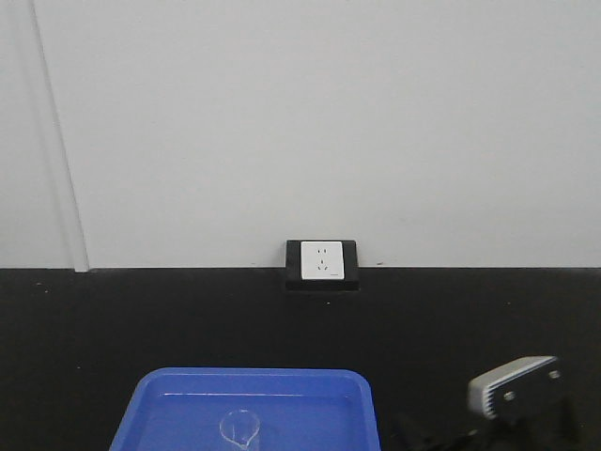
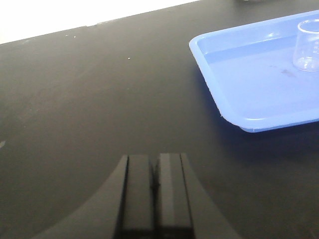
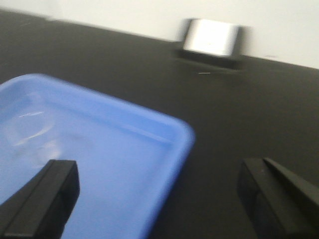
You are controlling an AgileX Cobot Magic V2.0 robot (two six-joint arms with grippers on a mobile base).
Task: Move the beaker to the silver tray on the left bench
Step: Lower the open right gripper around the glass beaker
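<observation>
While beaker (image 2: pixel 308 47) sits in blue tray (image 2: pixel 249 99), right hand (image 3: pixel 158 191) gapes (left hand (image 2: pixel 155 175) closed).

front and wrist views, shared blue tray (image 1: pixel 254 376)

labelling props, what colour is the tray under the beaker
Blue; the tray shows best in left wrist view.

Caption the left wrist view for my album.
Shut left tool over black bench; clear beaker stands in blue tray.
</observation>
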